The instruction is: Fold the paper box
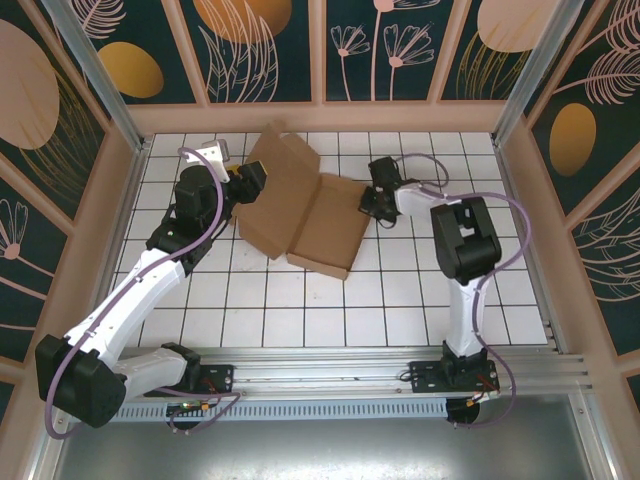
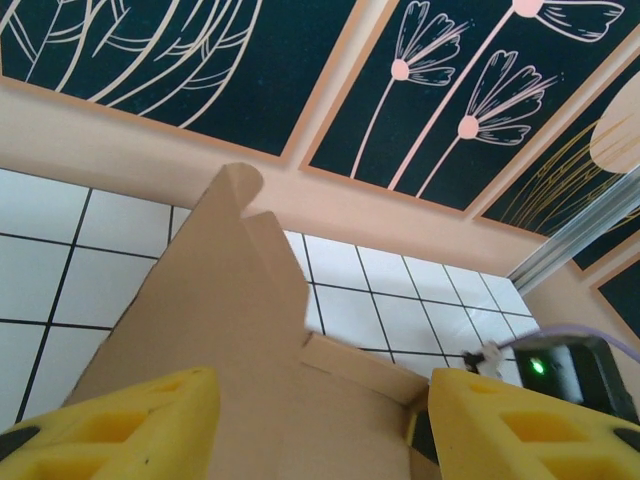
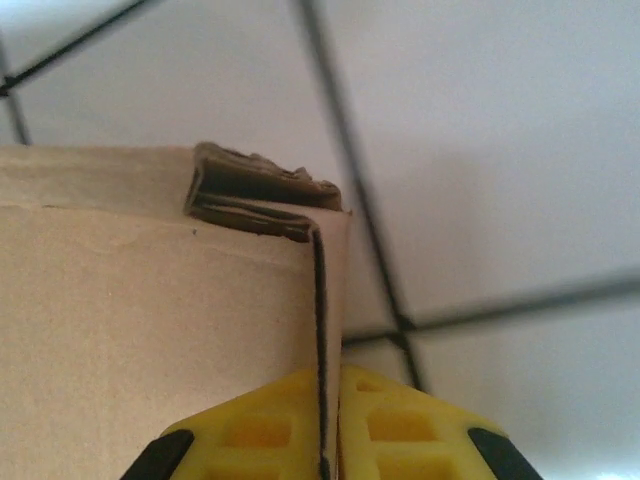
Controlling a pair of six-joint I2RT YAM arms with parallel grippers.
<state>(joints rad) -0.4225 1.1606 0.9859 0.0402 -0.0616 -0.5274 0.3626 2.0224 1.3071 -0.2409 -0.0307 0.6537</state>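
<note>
Your right gripper [image 3: 325, 385] is clamped on the paper box [image 3: 150, 320] wall.
Your left gripper [image 2: 320, 388] is half open, nothing between its fingers.

Paper box [image 1: 330, 225]: matt brown cardboard, fibrous layered cut edges. Bench [image 1: 400, 300]: smooth white gridded surface. Rail [image 1: 330, 360] at 6 o'clock: bare metal.

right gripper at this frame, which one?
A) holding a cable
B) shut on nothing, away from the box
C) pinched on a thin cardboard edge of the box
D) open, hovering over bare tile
C: in the right wrist view the right gripper has its jaws closed together on a thin upright edge of the paper box, at a folded corner.
</note>
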